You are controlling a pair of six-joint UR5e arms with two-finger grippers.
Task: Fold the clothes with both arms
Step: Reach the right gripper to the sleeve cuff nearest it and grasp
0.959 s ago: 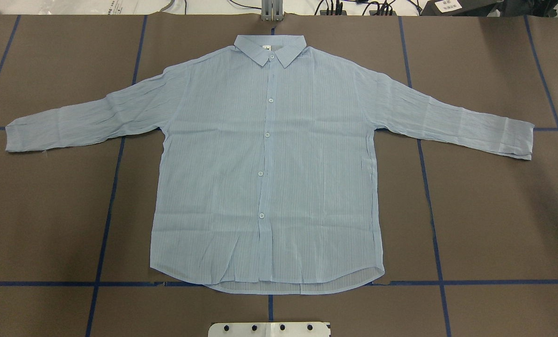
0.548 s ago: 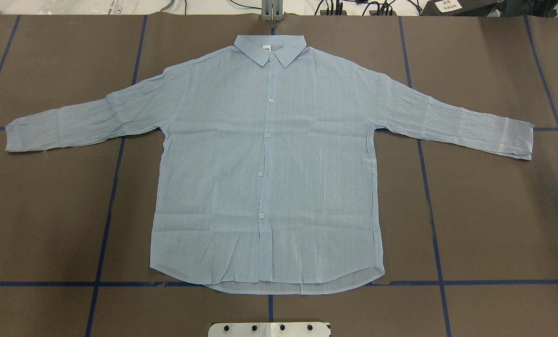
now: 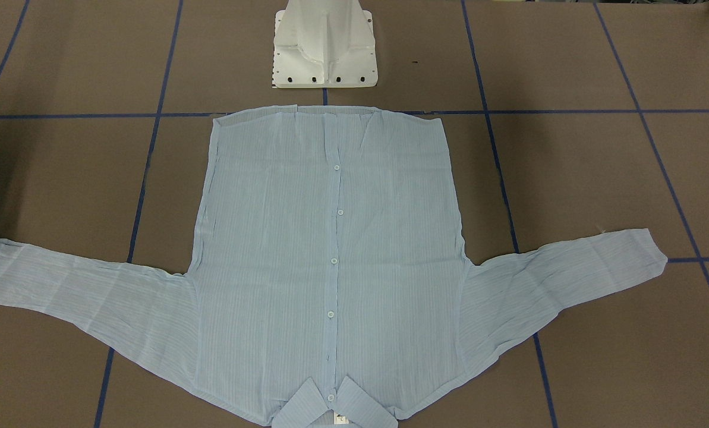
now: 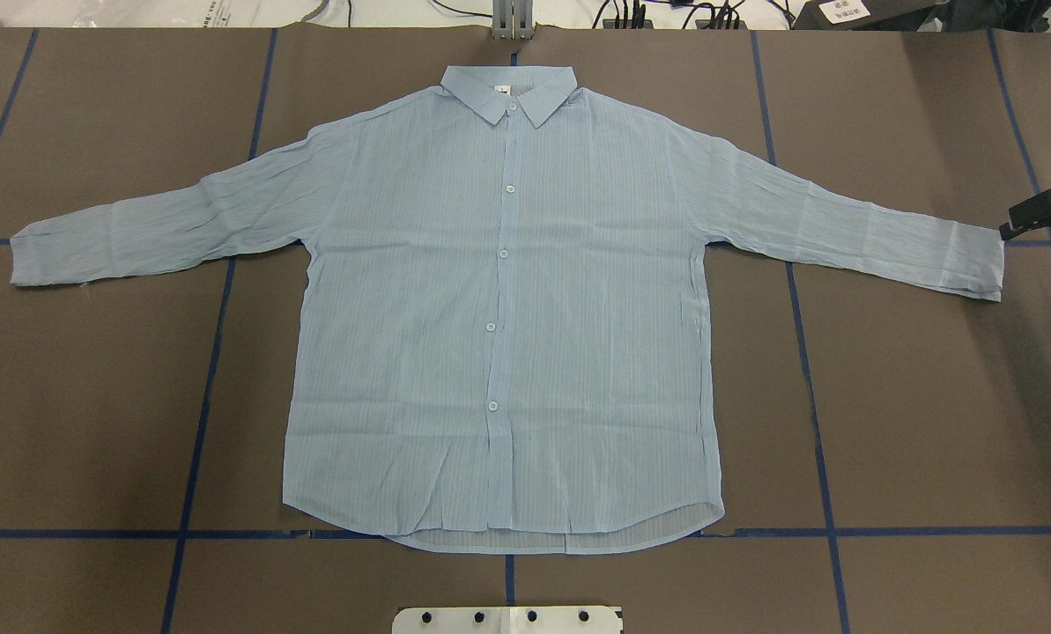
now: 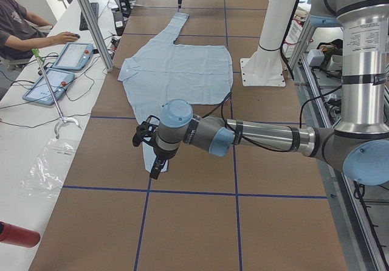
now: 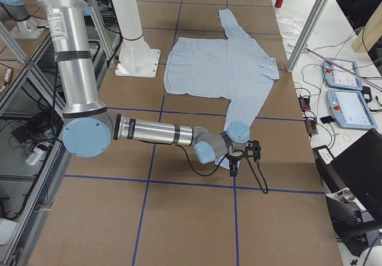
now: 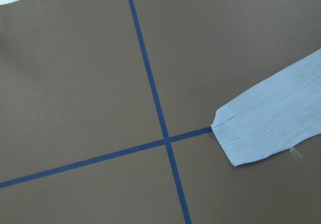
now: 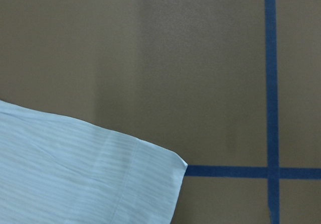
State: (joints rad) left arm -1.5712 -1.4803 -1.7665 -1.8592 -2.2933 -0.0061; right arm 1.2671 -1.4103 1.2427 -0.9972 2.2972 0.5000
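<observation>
Shirt lies flat on the desk. Lower left tool and right tool onto the cuffs; pinch both layers. Opening of either tool: cannot tell.

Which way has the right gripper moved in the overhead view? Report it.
Yes. The right gripper came in from the right edge, leftward toward the unmoved shirt cuff.

Here's the right gripper clipped by the overhead view's right edge, jaws too small to read, left gripper side-on only, grip opening unclear, shirt collar cut off at the front view's bottom edge
</observation>
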